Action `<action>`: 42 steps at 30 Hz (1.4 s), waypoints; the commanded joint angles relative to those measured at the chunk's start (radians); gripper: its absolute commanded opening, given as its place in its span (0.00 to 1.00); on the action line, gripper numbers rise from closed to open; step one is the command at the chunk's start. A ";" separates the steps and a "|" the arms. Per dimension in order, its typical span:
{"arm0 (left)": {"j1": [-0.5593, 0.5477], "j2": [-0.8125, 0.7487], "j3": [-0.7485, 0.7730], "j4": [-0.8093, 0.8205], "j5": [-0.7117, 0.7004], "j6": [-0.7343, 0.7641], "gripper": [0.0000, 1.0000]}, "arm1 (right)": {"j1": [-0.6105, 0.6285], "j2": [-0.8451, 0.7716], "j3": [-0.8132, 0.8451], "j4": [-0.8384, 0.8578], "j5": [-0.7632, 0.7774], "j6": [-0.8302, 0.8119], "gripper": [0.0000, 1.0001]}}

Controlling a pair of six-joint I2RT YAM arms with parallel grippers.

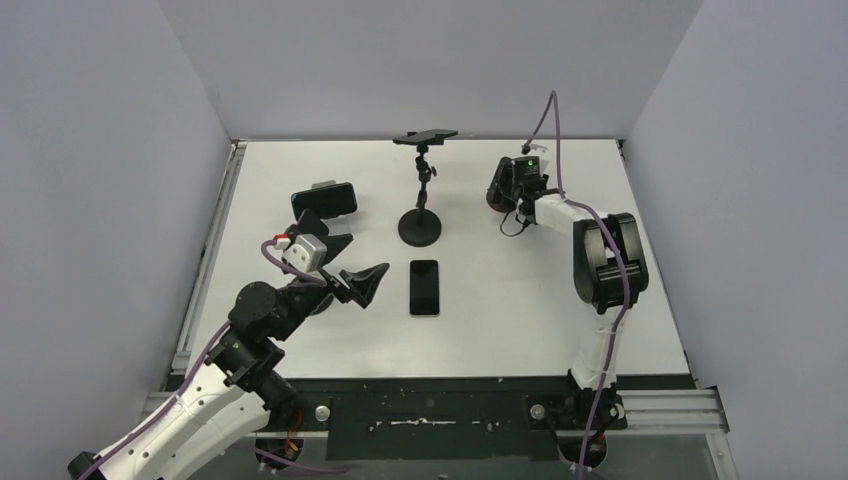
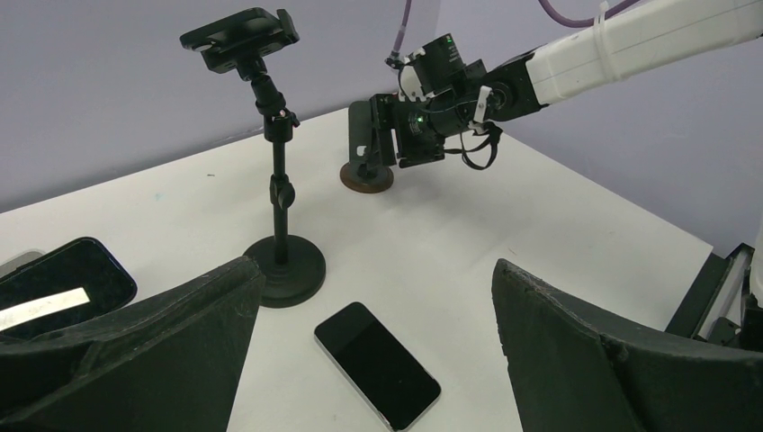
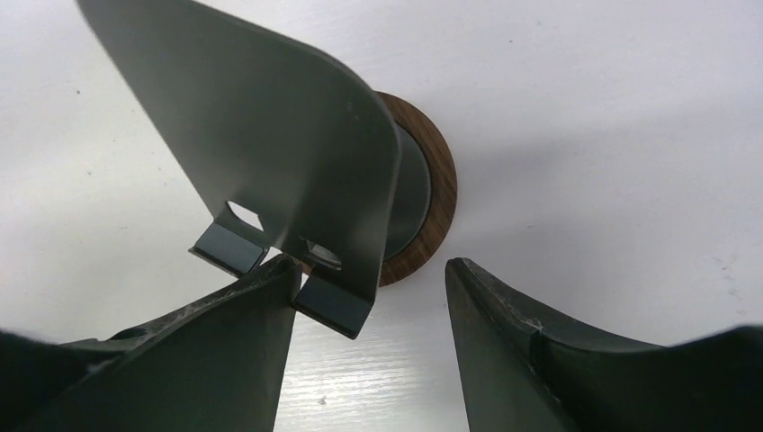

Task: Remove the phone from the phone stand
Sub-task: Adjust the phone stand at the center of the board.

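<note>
A black phone [image 1: 424, 287] lies flat on the white table, screen up; it also shows in the left wrist view [image 2: 378, 364]. My left gripper [image 1: 352, 265] is open and empty, just left of it and above the table [image 2: 378, 270]. My right gripper [image 1: 500, 190] is open at the far right, beside an empty grey metal phone stand [image 3: 270, 135] on a round wooden base [image 3: 441, 180]. The right gripper's [image 3: 371, 274] left finger [image 3: 243, 351] touches the stand's front lip. The stand also shows in the left wrist view [image 2: 364, 144].
A black pole stand with a round base [image 1: 420, 228] holds a dark phone in its top clamp [image 1: 425, 137] at the back centre. Another black phone [image 1: 324, 198] sits propped up at the left, behind my left gripper. White walls enclose the table.
</note>
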 commanded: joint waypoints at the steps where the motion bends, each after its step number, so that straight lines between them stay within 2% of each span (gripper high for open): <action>1: 0.007 -0.008 0.016 0.023 -0.002 0.004 0.97 | -0.038 -0.010 0.014 -0.007 -0.008 -0.044 0.60; 17: 0.008 -0.013 0.016 0.025 -0.002 0.003 0.97 | -0.084 -0.029 -0.008 -0.017 -0.038 -0.094 0.64; 26: 0.008 -0.014 0.016 0.026 -0.002 -0.001 0.97 | -0.075 -0.094 -0.032 -0.015 -0.036 -0.106 0.66; 35: 0.009 -0.020 0.017 0.025 -0.066 -0.038 0.97 | 0.005 -0.263 -0.018 -0.105 0.019 -0.104 0.74; 42: 0.009 -0.025 0.018 0.023 -0.093 -0.051 0.97 | 0.095 -0.527 -0.160 -0.101 0.111 -0.083 0.77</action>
